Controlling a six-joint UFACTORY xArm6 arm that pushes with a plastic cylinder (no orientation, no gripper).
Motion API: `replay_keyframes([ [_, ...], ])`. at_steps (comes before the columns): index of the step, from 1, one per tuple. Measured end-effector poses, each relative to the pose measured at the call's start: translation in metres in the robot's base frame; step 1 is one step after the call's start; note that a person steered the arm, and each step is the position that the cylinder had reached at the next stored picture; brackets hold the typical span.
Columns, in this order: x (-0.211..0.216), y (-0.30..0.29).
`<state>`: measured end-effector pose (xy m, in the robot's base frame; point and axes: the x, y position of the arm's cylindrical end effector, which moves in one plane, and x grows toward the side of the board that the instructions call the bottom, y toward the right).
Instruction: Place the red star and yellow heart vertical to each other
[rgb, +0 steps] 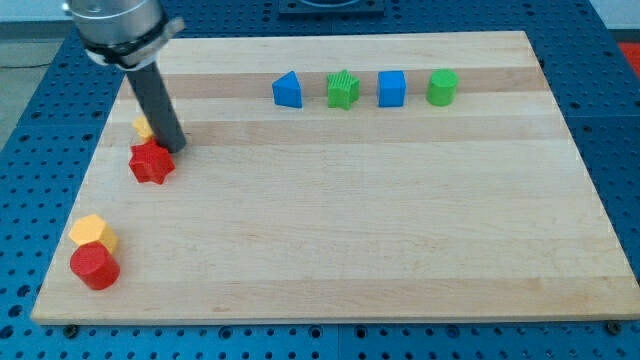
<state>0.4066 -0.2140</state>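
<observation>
My tip (176, 148) touches the red star (151, 162), hiding the yellow heart (143, 127)

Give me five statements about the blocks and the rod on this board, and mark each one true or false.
1. My tip is right beside the red star, at its upper right. True.
2. Four blocks stand in a row near the view's top: blue block, green star, blue cube, green block. True.
3. The yellow block by the rod lies in full view. False: the rod hides most of it.
4. The red cylinder sits at the view's right. False: it is at the bottom left.
5. Another yellow block sits just above the red cylinder. True.
</observation>
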Motion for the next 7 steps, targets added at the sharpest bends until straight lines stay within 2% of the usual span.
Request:
replay_keyframes([
  [2,0.014,-0.013],
  [4,0.056,-0.044],
  [7,0.080,-0.047],
])
